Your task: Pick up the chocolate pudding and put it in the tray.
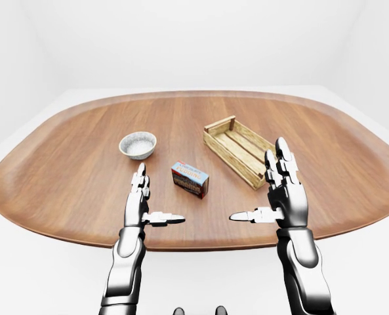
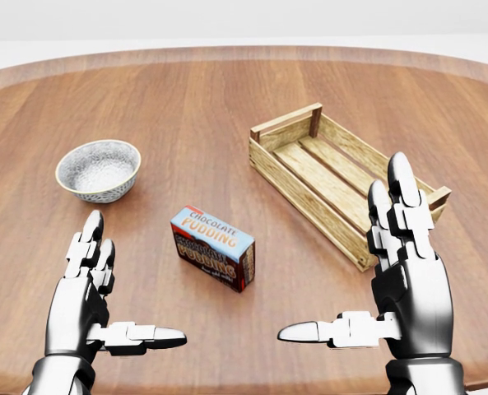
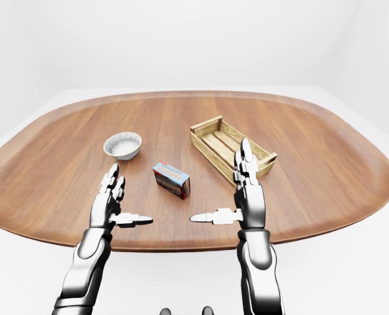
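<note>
"CHOCOLATE PUDDING" on pudding box

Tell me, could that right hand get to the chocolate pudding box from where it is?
Probably yes. The right hand is open and empty, and only bare table lies between it and the chocolate pudding box. The wooden tray sits off to the right of that path.
</note>
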